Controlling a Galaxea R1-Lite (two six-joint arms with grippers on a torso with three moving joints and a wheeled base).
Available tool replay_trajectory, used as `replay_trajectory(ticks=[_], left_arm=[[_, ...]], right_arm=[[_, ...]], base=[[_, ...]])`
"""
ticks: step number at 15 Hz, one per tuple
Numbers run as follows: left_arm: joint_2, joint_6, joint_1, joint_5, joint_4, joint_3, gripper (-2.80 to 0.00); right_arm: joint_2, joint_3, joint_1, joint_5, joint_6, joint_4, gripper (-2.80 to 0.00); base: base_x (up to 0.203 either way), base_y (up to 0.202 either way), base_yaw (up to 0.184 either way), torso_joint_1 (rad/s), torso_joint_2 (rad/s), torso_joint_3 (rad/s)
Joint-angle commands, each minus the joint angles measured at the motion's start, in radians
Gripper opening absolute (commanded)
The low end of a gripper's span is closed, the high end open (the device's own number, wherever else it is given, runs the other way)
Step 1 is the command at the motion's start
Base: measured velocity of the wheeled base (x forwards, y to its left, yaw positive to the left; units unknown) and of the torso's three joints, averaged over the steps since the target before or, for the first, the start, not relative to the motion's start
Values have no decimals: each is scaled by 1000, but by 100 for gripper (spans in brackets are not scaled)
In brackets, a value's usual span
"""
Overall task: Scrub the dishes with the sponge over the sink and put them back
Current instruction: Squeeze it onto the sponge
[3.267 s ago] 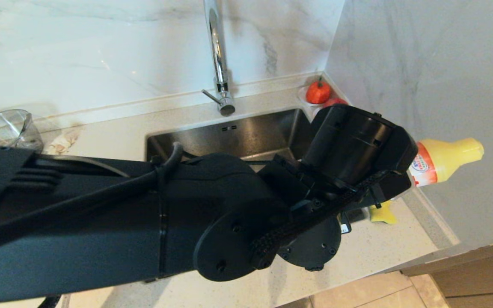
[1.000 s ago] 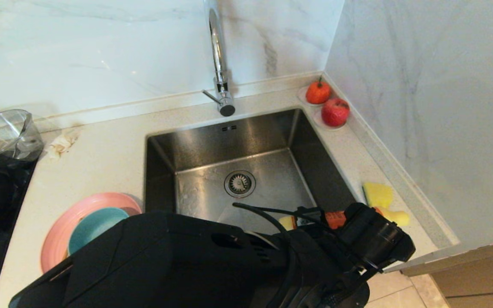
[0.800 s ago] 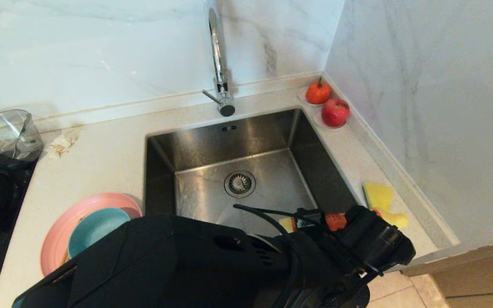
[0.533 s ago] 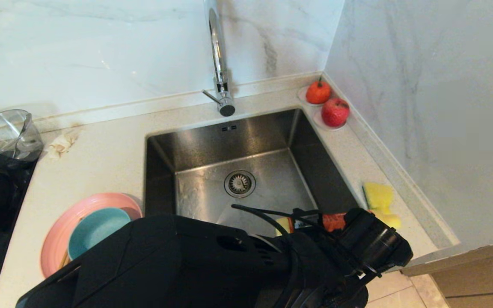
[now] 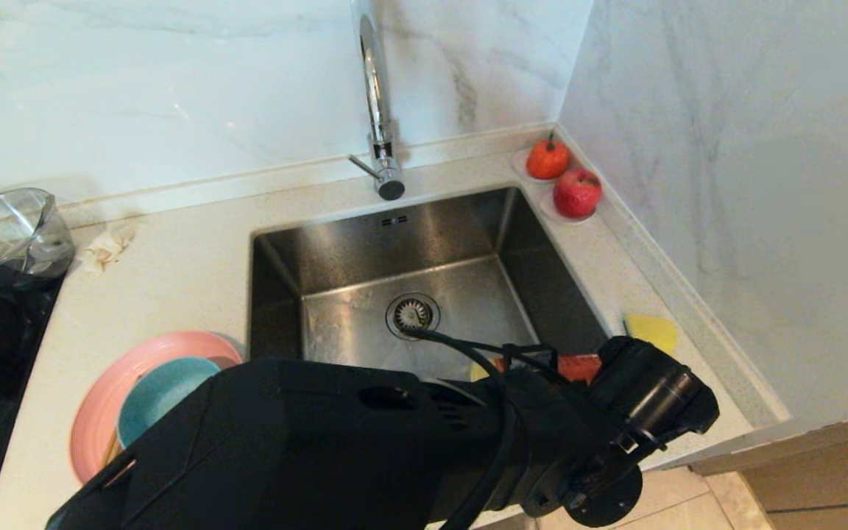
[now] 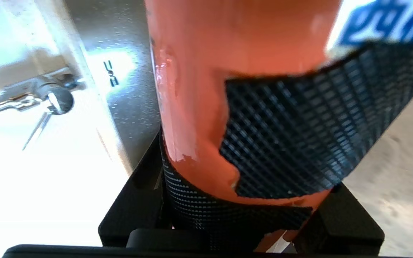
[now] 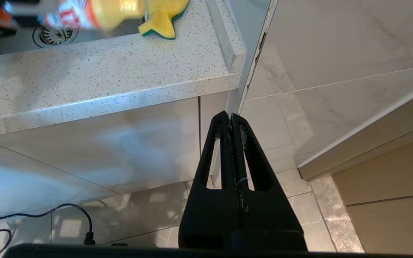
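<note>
- The left gripper (image 6: 249,200) is clamped around an orange-and-yellow bottle (image 6: 228,71), held over the sink's (image 5: 409,243) near right corner.
- The sponge (image 5: 651,331) lies on the counter (image 5: 174,258) just beyond the gripper, right of the sink, partly hidden by the arm.
- The pink plate (image 5: 111,390) with the teal bowl (image 5: 163,394) in it sits left of the sink, well apart from the gripper.
- The right gripper (image 7: 232,123) hangs out past the counter edge, fingers pressed together, holding nothing.

A pink plate (image 5: 146,352) and teal bowl (image 5: 163,392) are seen on the speckled beige worktop (image 5: 174,272); the sponge (image 7: 163,16) is yellow, green-edged; the gripped bottle (image 6: 235,71) appears orange.
</note>
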Motion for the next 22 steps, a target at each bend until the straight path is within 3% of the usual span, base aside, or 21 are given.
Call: replay_trajectory(ticks=[1,3,6,11,16,22], left_arm=[[38,6,4,21,12,-71,-280],[43,13,10,39,12,-71,-280],[61,30,24,127,-4,-80,-280],[74,36,33,145,-62,-81,-280],[107,47,32,139,-192,-86,-280],[131,143,31,139,-314,-87,-280]], right_arm=[[0,0,0,0,0,0,-280],[0,0,0,0,0,0,-280],[0,0,0,0,0,-1,-280],[0,0,0,0,0,0,-280],[0,0,0,0,0,0,-280],[0,0,0,0,0,0,-280]], base=[[0,0,0,0,0,0],[0,0,0,0,0,0],[0,0,0,0,0,0],[0,0,0,0,0,0],[0,0,0,0,0,0],[0,0,0,0,0,0]])
